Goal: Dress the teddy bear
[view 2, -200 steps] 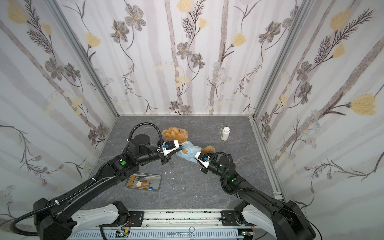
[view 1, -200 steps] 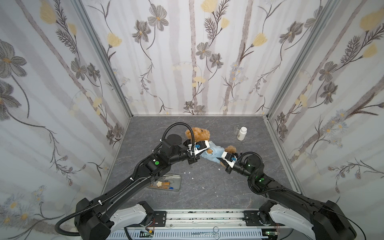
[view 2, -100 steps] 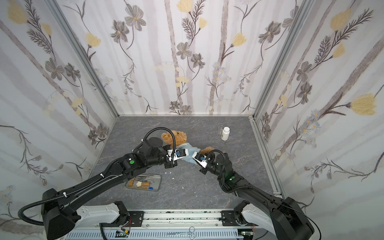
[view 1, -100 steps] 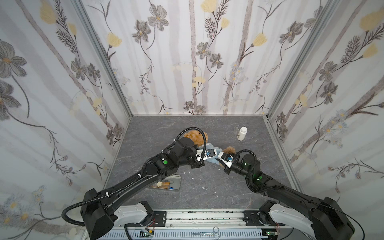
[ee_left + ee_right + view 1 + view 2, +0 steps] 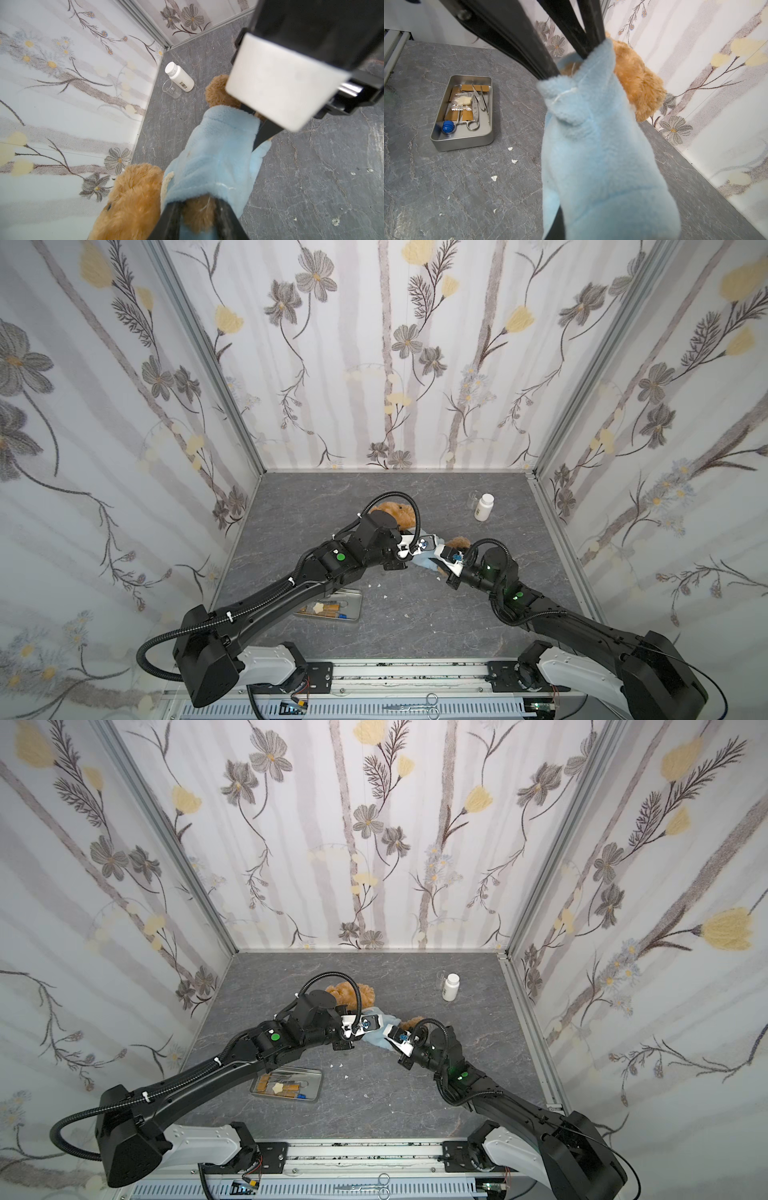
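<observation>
Arms meet at the teddy bear; left pincer apart, right pincer clamping its shirt.

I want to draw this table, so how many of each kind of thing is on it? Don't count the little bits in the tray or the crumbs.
teddy bear: 1
light blue shirt: 1
white bottle: 1
clear beaker: 1
metal tray: 1
Total: 5
</observation>
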Available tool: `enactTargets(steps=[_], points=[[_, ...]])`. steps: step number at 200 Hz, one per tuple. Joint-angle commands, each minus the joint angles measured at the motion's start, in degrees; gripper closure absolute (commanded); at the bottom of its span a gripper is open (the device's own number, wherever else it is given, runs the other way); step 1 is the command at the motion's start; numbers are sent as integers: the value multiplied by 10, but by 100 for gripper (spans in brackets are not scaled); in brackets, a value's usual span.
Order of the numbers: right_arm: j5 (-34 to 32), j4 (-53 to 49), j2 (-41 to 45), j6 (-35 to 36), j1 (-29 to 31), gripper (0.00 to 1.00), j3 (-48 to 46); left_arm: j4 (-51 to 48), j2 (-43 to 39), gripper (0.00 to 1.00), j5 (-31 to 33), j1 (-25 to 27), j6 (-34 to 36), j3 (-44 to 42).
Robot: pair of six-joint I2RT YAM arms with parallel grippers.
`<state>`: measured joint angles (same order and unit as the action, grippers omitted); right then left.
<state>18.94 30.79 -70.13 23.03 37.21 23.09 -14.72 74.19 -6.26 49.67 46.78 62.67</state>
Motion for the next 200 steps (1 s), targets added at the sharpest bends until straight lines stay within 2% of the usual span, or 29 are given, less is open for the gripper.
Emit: enactTargets(steps=[1, 66, 112, 164, 200], points=[[11, 37, -2, 6, 4, 100, 9, 9, 14, 68, -15, 0, 16, 13], [24, 62, -3, -1, 13, 100, 8, 9, 67, 70, -69, 1, 18, 32], [26, 124, 18, -4, 20, 100, -12, 8, 107, 62, -83, -1, -13, 39], [29, 139, 36, 41, 35, 100, -20, -1, 142, 60, -148, -19, -68, 59], [13, 140, 44, 62, 40, 100, -13, -64, 179, 63, -165, -20, -73, 87]])
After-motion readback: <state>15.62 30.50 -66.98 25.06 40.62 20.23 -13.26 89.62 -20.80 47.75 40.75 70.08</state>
